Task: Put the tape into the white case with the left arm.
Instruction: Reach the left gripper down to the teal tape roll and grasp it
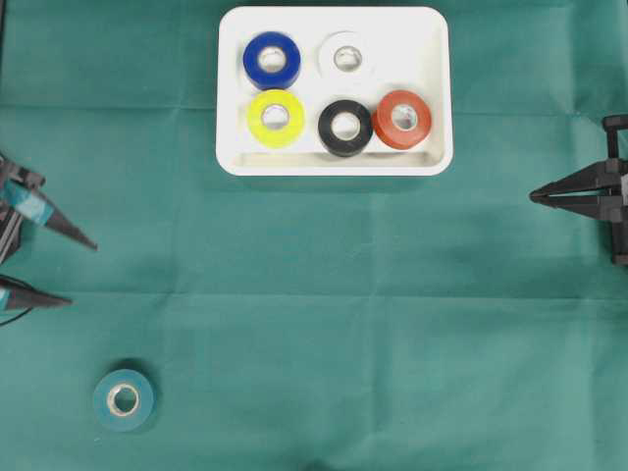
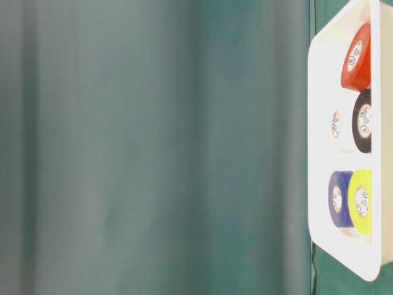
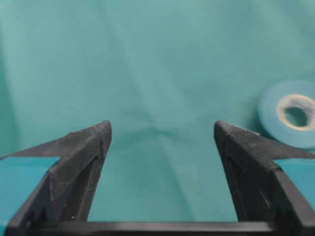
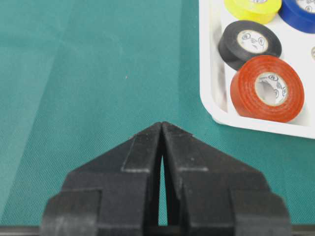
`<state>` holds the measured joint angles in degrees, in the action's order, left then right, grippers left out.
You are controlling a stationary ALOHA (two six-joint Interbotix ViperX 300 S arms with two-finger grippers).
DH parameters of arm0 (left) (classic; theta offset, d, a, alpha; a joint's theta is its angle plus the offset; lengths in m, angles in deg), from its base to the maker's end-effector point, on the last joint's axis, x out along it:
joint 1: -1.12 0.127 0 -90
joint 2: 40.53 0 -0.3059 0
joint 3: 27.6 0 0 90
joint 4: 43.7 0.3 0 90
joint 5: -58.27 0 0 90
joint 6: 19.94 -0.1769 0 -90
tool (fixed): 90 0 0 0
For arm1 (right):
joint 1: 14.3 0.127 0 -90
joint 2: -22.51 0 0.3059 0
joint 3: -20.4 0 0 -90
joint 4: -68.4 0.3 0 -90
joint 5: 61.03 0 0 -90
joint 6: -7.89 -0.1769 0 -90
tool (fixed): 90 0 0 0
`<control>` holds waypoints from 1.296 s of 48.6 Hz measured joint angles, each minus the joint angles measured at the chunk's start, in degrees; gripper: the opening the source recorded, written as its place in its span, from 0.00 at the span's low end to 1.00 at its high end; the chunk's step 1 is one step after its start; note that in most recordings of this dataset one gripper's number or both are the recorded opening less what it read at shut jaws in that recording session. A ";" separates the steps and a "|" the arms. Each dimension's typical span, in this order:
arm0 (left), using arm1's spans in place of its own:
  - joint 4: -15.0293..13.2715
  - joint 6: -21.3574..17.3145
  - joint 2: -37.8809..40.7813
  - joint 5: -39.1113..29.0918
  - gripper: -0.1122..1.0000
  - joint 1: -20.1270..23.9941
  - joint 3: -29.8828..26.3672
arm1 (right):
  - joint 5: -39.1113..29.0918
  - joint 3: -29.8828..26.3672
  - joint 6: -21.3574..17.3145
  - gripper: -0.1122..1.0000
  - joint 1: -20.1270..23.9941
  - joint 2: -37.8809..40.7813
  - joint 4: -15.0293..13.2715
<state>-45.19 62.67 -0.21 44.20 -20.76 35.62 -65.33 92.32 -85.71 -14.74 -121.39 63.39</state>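
A teal tape (image 1: 124,398) roll lies flat on the green cloth near the front left; the left wrist view shows this tape (image 3: 290,114) off to the right of the jaws. The white case (image 1: 432,162) sits at the back centre. My left gripper (image 1: 82,272) hangs open at the left edge, above and to the left of the tape, with nothing between its fingers. In its own view the left gripper (image 3: 162,129) frames only bare cloth. My right gripper (image 1: 533,196) rests shut at the right edge, tips together, as the right gripper (image 4: 162,124) also appears from its wrist.
Inside the case lie blue (image 1: 272,60), white (image 1: 346,57), yellow (image 1: 276,118), black (image 1: 344,128) and red (image 1: 401,119) tape rolls. The table-level view shows the case (image 2: 319,123) at the right, seen on edge. Green cloth (image 1: 314,324) covers the table.
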 measured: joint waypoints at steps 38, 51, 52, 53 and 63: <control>0.00 0.00 7.91 0.97 0.84 -5.19 -0.35 | 0.00 0.00 0.00 0.02 0.09 -1.05 0.00; 0.00 -0.26 18.54 1.58 0.84 -9.84 -4.66 | 0.00 0.00 0.00 0.02 0.00 -1.05 0.00; 0.00 -0.26 19.34 1.67 0.84 -10.02 -4.92 | 0.00 0.00 0.09 0.02 0.00 -0.97 -0.09; 0.00 -0.26 20.13 1.85 0.84 -10.28 -5.27 | -0.09 0.00 0.00 0.02 0.00 -1.05 -0.09; 0.00 -0.26 28.65 3.96 0.84 -11.16 -8.88 | -0.09 0.00 0.00 0.02 0.00 -0.97 -0.09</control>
<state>-45.19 62.41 28.44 48.16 -31.92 26.74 -65.42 92.32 -85.71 -14.74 -122.36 63.30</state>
